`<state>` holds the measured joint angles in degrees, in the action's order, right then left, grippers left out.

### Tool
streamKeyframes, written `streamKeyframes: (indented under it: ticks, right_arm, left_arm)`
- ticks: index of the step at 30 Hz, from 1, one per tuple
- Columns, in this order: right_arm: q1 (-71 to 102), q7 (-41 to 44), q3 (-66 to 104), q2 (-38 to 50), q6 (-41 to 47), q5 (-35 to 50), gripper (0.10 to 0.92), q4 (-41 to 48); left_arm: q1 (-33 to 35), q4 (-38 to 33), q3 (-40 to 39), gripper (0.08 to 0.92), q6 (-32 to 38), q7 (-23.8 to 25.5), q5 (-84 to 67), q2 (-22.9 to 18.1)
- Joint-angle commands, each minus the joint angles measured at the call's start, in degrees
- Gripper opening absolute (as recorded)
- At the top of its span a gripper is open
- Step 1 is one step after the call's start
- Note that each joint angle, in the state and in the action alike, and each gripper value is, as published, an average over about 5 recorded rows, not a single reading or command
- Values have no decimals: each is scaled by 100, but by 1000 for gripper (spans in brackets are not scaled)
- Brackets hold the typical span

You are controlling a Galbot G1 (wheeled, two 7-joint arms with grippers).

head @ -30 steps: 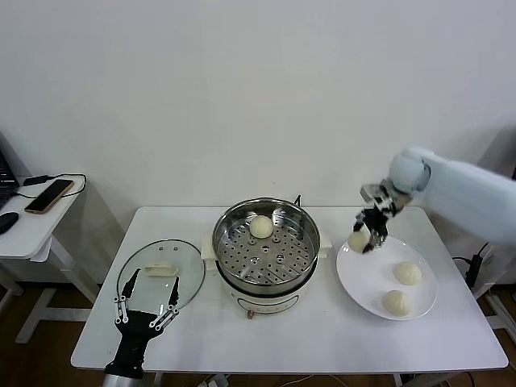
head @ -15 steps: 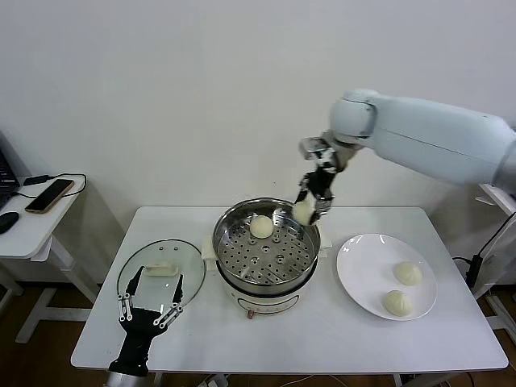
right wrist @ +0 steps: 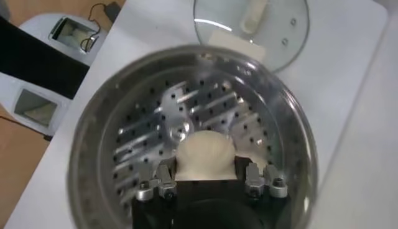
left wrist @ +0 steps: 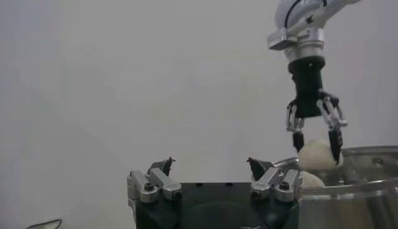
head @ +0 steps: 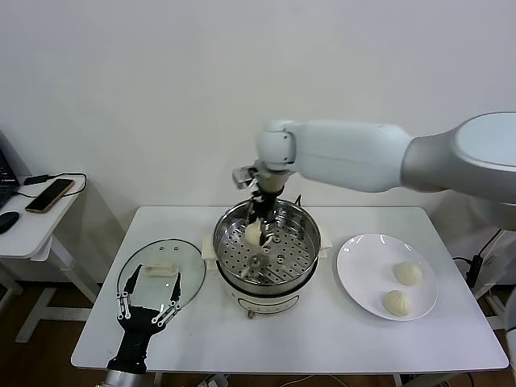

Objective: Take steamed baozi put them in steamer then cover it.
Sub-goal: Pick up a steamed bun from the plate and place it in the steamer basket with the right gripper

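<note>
1. The right gripper [head: 255, 228] hangs over the steamer [head: 310, 234], a little below the middle of the head view. Its fingers are closed on a steamed baozi [head: 252, 234].
2. From the right wrist, the held bun [right wrist: 205, 156] sits right between the two fingers, with the holey steel floor of the steamer [right wrist: 143, 134] straight under it. So the way to go is down. From the left wrist, the bun [left wrist: 318, 154] looks to hang just above the steamer's rim [left wrist: 348, 186], not yet on the floor.
3. The bun is round, so it has no long side to line up.
4. Two more buns [head: 407, 273] [head: 396, 302] wait on the white plate [head: 359, 278] at the lower right. Another bun is already in the steamer; the arm mostly hides it in the head view.
5. The left gripper [head: 146, 305] is at the lower left with its fingers spread wide and holding nothing. It sits over the near edge of the glass lid [head: 153, 262], so the left arm is nearer the lid for covering.
6. I think the job is about half done.
</note>
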<state>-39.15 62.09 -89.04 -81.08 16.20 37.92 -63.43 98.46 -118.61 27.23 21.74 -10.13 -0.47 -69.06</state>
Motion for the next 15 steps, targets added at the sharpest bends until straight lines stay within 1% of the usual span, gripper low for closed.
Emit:
streamKeyframes:
  ticks: [1, 10, 13, 15]
  right_arm:
    - [405, -329, -115, -551, 95, 134, 636, 282]
    - [620, -394, -92, -592, 110, -31, 650, 386]
    - [615, -430, -47, -530, 110, -79, 704, 336]
    - [535, -416, 2, -420, 104, -135, 759, 238]
  left_arm:
    - [-4, 14, 8, 823, 7, -5, -3, 6]
    - [-2, 26, 43, 823, 14, -23, -10, 13]
    - [6, 24, 54, 823, 7, -34, -11, 10]
    - [11, 20, 60, 823, 0, -40, -12, 7]
